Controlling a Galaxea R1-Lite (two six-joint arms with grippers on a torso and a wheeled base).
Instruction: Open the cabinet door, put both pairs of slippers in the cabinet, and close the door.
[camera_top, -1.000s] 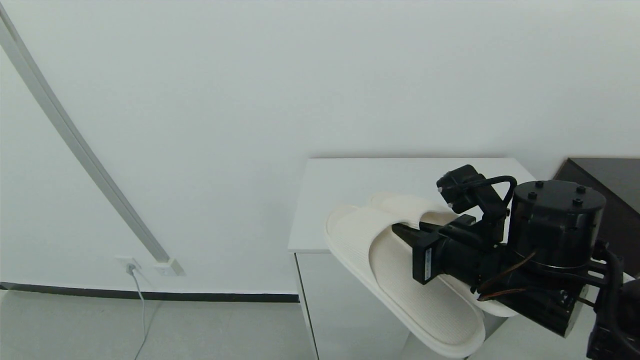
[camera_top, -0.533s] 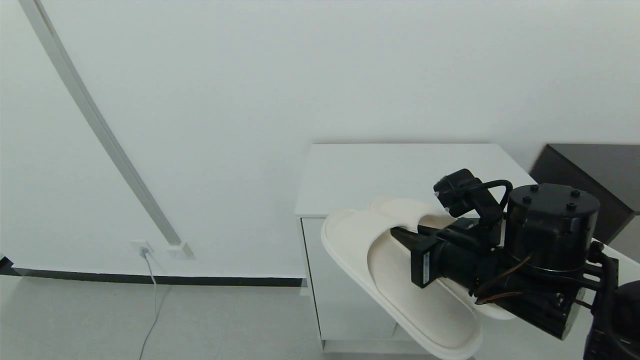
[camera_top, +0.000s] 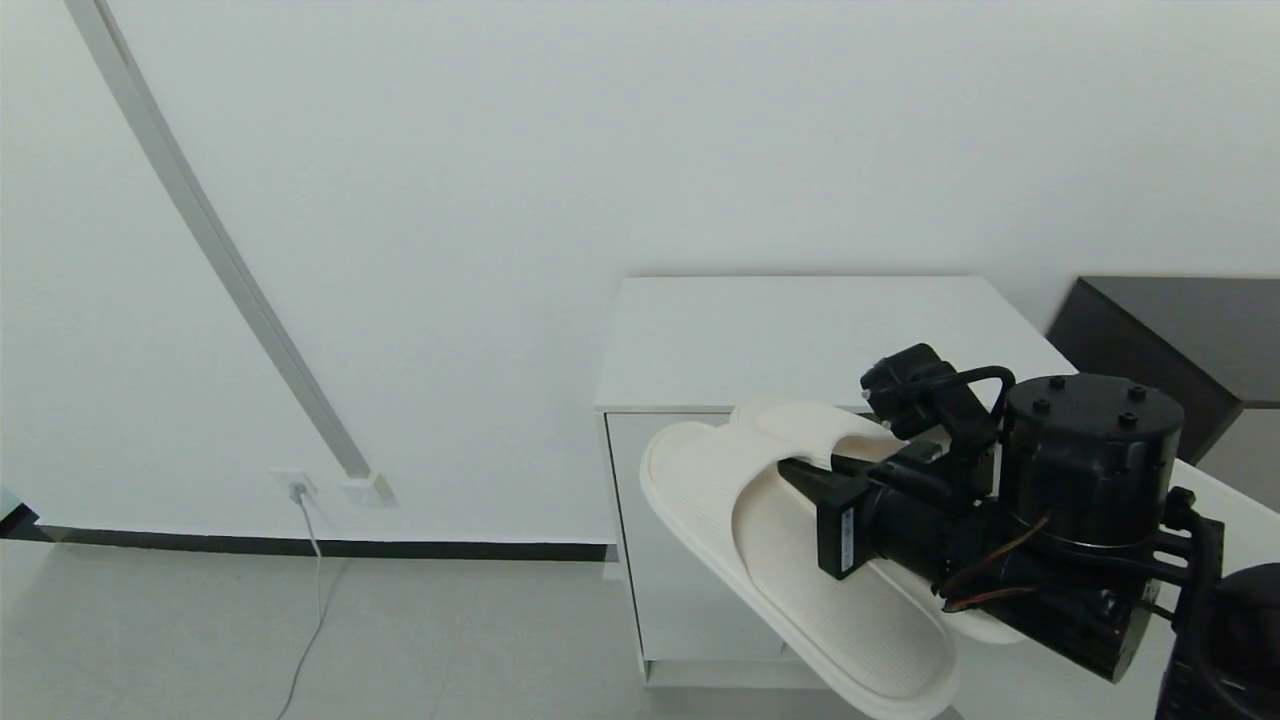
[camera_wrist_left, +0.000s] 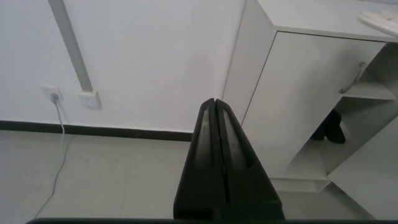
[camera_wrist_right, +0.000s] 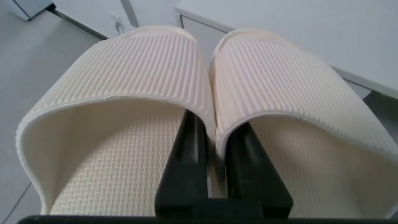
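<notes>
Over the last second the whole head view swung, so the camera moved, not the things. The white box cabinet (camera_top: 800, 335) beyond the right claw (camera_top: 800, 472) showed more of its front, probably the approach for stowing. That claw, on a forward-stretched arm, kept pinching the cream ribbed foam slippers (camera_top: 700, 490), toes ahead. The left claw (camera_wrist_left: 216, 124) was clenched on nothing.

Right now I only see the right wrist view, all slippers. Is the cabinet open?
Observer: Yes. In the left wrist view the cabinet shows its inside past the handle.
Operator: Anything in there?
Observer: A dark thing low down, under the shelf; I cannot tell what it is.
Operator: And the other arm?
Observer: Your left hand is shut, holding nothing.
</notes>
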